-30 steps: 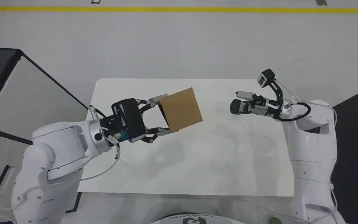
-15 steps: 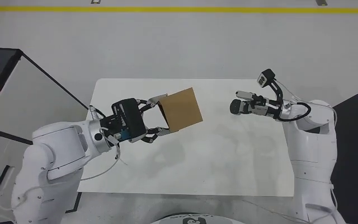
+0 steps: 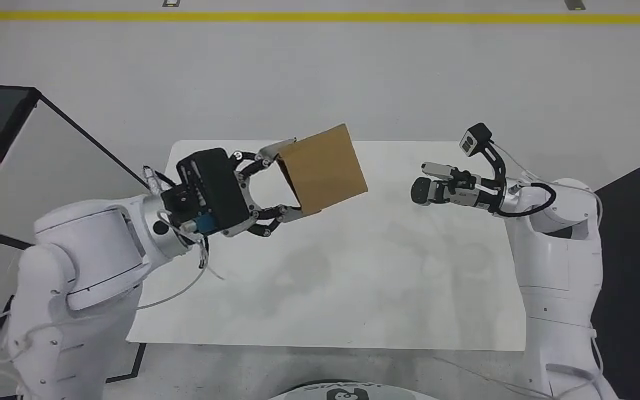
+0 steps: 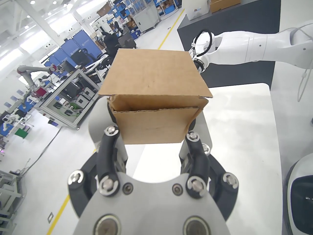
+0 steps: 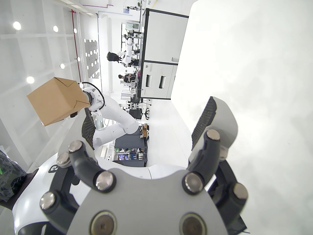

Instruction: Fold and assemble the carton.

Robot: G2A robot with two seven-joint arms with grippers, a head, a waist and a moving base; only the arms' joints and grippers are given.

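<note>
A brown cardboard carton (image 3: pixel 322 169) hangs in the air over the back left part of the white table (image 3: pixel 400 290). My left gripper (image 3: pixel 283 182) is shut on the carton, one finger on each side of its near end. In the left wrist view the carton (image 4: pixel 154 96) stands between the fingers (image 4: pixel 110 143), its near flaps folded in with a jagged seam across them. My right gripper (image 3: pixel 416 188) hovers open over the table's right side, well apart from the carton. The right wrist view has the carton (image 5: pixel 56 100) far off, beyond its open gripper (image 5: pixel 149 123).
A black-framed stand (image 3: pixel 30 130) sits off the table's left edge. A yellow floor line (image 3: pixel 320 16) runs across the back. In the left wrist view a dark counter (image 4: pixel 232 25) with stacked boxes rises behind the table's far side.
My left arm has lifted, carrying the carton with it. The right arm has stayed still.
</note>
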